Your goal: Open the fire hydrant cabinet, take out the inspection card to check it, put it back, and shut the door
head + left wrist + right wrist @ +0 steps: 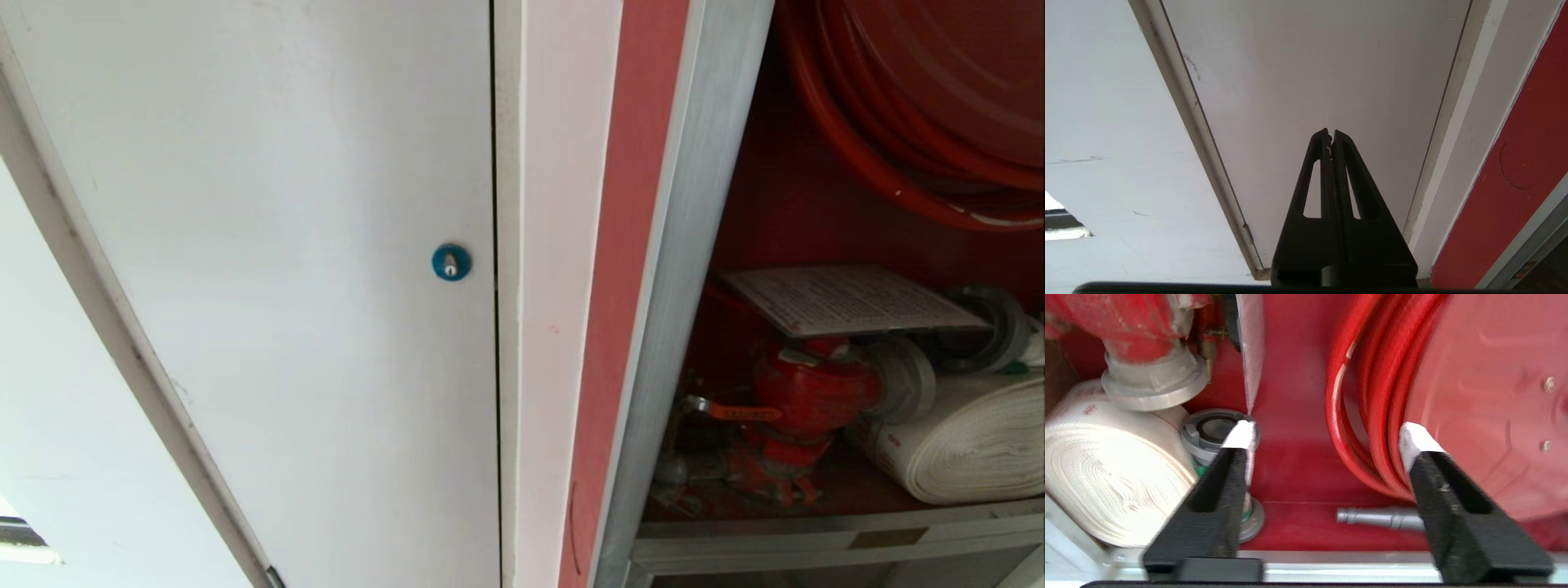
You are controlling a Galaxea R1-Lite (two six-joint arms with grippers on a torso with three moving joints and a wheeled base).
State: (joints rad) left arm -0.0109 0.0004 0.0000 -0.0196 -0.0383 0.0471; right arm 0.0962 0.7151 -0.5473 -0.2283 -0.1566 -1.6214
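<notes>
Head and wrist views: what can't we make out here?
- Inspection card, head view: print too small to read.
- Cabinet door: in no view, cut off by the frame edges.
- Right gripper: out of the head view; in its wrist view, blur hides whether one finger touches the card's edge.
- Hose reel: cut by the head view's top and right edges.
</notes>
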